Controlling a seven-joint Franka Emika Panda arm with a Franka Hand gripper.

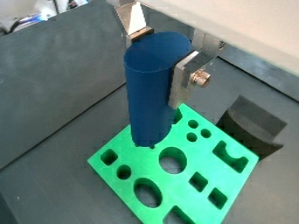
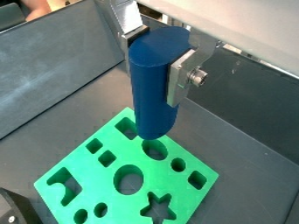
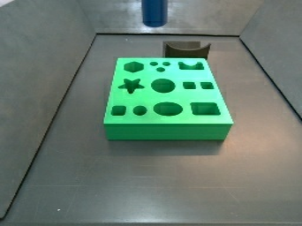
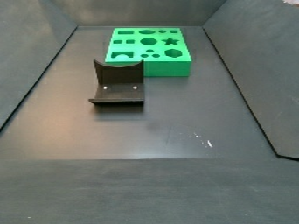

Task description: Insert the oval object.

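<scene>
The gripper [image 1: 160,63] is shut on the oval object [image 1: 155,87], a tall smooth blue peg held upright by its upper part between the silver fingers; both wrist views show this [image 2: 158,57]. The peg [image 2: 156,87] hangs above the green block [image 1: 131,173], over the block's edge region, and clear of its top. The block [image 2: 184,199] has several shaped holes, among them an oval one [image 3: 169,109]. In a side view only the peg's lower end [image 3: 154,11] shows, high above the far side of the block [image 3: 165,130]. In a side view the block [image 4: 149,70] shows without peg or gripper.
The dark fixture [image 3: 185,48] stands on the floor just behind the green block, also seen in a side view [image 4: 117,83] and in a wrist view [image 1: 251,127]. Dark sloping walls enclose the grey floor on all sides.
</scene>
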